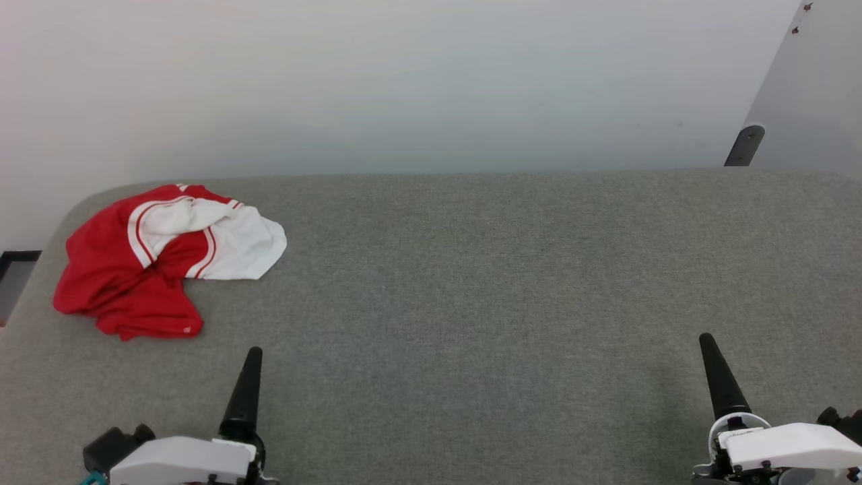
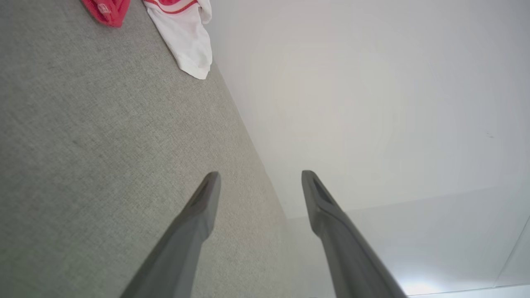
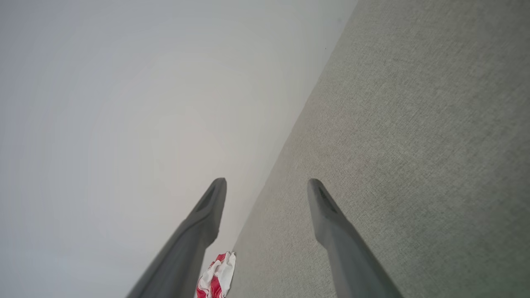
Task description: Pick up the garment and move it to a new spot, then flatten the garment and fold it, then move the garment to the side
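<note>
The garment [image 1: 161, 259] is seen crumpled in a heap on the grey, felt-like table [image 1: 471, 283], toward ten o'clock in the head view and close to the table's rounded far-left corner. Its red body is bunched toward seven o'clock of the heap. A white sleeve panel, edged with red-and-white striped trim, is spread toward two o'clock. The heap lies well apart from both grippers.

The left gripper [image 2: 261, 178] is found at seven o'clock in the head view, its dark fingers pointed toward twelve. In the left wrist view its jaws are shown spread wide, with table and pale wall [image 1: 404, 81] seen through the gap. At eleven o'clock of that view a red fold and the white sleeve end are cut off by the top edge.

The right gripper [image 3: 267, 186] is placed at five o'clock in the head view, well apart from the left one and likewise pointed toward twelve. In the right wrist view its jaws are also parted wide and nothing is gripped. A small red-and-white patch of the garment is glimpsed at six o'clock, just beside one finger.

Neither gripper rests on the table; both hang above it.

A grey panel with a dark bracket [image 1: 744, 145] is seen at two o'clock in the head view, beyond the table's far edge.
</note>
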You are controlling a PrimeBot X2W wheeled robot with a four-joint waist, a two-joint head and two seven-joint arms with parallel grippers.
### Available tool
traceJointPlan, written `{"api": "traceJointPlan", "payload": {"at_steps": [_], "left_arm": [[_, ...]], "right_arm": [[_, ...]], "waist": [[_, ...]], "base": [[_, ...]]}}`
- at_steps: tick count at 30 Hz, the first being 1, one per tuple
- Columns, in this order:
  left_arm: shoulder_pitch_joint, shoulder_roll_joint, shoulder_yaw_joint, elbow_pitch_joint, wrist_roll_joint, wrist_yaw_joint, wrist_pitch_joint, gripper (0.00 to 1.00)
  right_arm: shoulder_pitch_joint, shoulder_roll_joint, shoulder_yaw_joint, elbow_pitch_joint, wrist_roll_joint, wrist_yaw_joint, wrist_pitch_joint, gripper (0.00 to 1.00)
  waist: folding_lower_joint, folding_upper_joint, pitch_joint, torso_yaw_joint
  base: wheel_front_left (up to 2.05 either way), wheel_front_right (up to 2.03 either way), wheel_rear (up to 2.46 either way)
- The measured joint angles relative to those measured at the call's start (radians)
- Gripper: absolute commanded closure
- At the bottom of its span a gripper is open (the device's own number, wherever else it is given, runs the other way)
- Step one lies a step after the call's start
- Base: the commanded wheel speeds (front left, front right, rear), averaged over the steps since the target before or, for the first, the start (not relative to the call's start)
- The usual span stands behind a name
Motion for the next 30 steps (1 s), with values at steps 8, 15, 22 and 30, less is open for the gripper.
{"api": "traceJointPlan", "payload": {"at_steps": [8,15,22,30], "left_arm": [[0.004,0.023,-0.019,-0.024,0.188,0.032,-0.028,0.00],[0.010,0.036,-0.031,-0.045,0.362,0.053,-0.049,0.00],[0.020,0.036,-0.035,-0.077,0.484,0.018,-0.070,0.00],[0.043,0.022,-0.011,-0.091,0.609,-0.026,-0.093,0.00]], "right_arm": [[-0.002,0.000,-0.001,-0.024,-0.213,0.000,-0.029,0.00],[-0.002,0.000,0.001,-0.045,-0.366,0.000,-0.043,0.00],[0.000,0.000,0.000,-0.060,-0.491,0.000,-0.056,0.00],[0.004,-0.001,-0.007,-0.068,-0.606,0.000,-0.072,0.00]], "waist": [[0.0000,0.0000,-0.003,0.001],[0.0000,0.0000,-0.008,0.002],[0.0000,0.0000,-0.014,0.003],[0.0000,0.0000,-0.024,0.007]], "base": [[0.00,0.00,0.00],[0.00,0.00,0.00],[0.00,0.00,0.00],[0.00,0.00,0.00]]}}
